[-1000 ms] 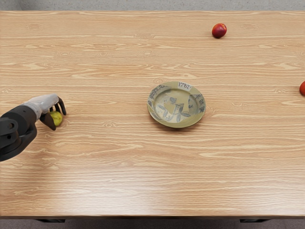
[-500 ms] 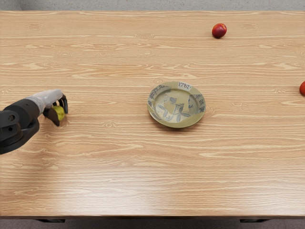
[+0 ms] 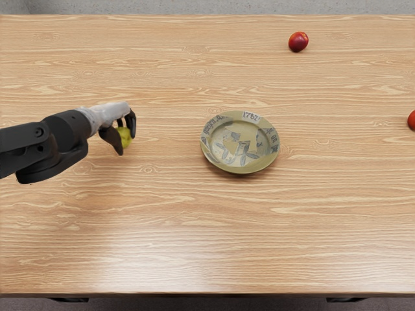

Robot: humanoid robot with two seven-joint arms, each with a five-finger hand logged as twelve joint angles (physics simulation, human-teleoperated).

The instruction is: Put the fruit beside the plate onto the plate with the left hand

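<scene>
A small, round, yellow-green fruit (image 3: 125, 136) is held, partly hidden, between the dark, curled fingers (image 3: 131, 123) of the left hand (image 3: 115, 126) over the wooden bench (image 3: 194, 220). The patterned plate (image 3: 206, 144) is seen well to the right of the fingers.

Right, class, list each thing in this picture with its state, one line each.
left hand, shut on the yellow-green fruit, left of the plate.
yellow-green fruit, held in the hand, apart from the plate.
plate, flat on the table, nothing on it.
red fruit at the far edge, lying loose on the table.
red fruit at the right edge, on the table, partly cut off by the frame.
</scene>
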